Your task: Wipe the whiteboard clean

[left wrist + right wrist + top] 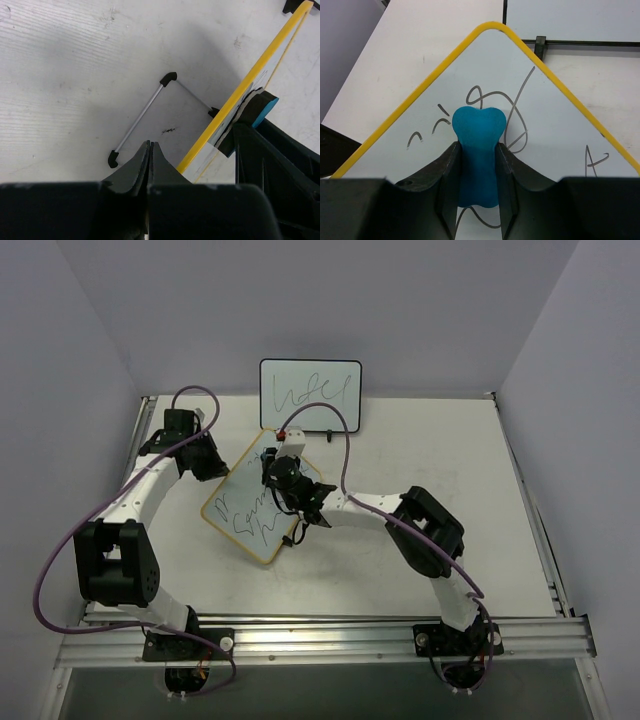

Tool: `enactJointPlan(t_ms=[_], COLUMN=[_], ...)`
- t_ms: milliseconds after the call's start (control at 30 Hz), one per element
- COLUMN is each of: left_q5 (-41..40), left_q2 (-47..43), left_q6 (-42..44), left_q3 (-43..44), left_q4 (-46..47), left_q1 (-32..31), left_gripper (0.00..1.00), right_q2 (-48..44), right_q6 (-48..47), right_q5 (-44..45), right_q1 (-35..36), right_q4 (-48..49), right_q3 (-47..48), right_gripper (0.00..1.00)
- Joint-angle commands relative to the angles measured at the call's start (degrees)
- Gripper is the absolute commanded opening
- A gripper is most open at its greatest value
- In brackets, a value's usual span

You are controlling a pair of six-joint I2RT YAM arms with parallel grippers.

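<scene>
whiteboard (245,515) lies diagonally mid-surface (450,450). right end effector (477,145) clamps a blue eraser (479,125) near its far corner, scribbles running nearward. left end effector (150,145) is closed and empty, beside the left edge.

On table (480,490): whiteboard (245,512), eraser (479,131) atop; upright board (310,395) behind whiteboard.

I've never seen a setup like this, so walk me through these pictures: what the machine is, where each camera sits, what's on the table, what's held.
Two robot arms are bolted at the near edge of the table. One picture looks down from above; the other two come from a camera on each wrist. A yellow-framed whiteboard with scribbles sits on the table; a black-framed board stands behind. The left gripper is closed and empty beside the whiteboard's edge; the right gripper holds a blue eraser over it.
</scene>
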Motion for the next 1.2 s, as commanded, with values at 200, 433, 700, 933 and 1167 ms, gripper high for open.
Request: enactJointPlan(t_ms=[200,433,700,933,1167], left_q5=[3.5,3.5,3.5,3.5,3.3], left_q2=[-0.4,0.1,0.5,0.5,0.6], left_q6=[1.0,1.0,1.1,1.0,1.2], left_q3=[2.2,2.4,2.5,2.6,2.6], left_q4=[-1.1,-1.0,-1.1,-1.0,-0.9], left_q1=[-2.7,-3.1,-3.4,-3.8,-4.1], left_gripper=[0.02,0.02,0.02,0.02,0.02], right_q2=[1.2,2.3,4.2,5.0,4.6], right_q6=[-2.0,-4.0,-4.2,-1.9,1.5], right_q5=[-1.6,-3.9,-4.1,-3.8,-5.3], right_q1=[-0.6,3.3,6.2,3.4,-1.7], right_q4=[-3.2,-3.6,-5.1,-5.1,-5.6], right_q3=[0.5,4.8,8.7,7.4,4.5], right_gripper=[0.0,0.0,0.0,0.0,0.0])
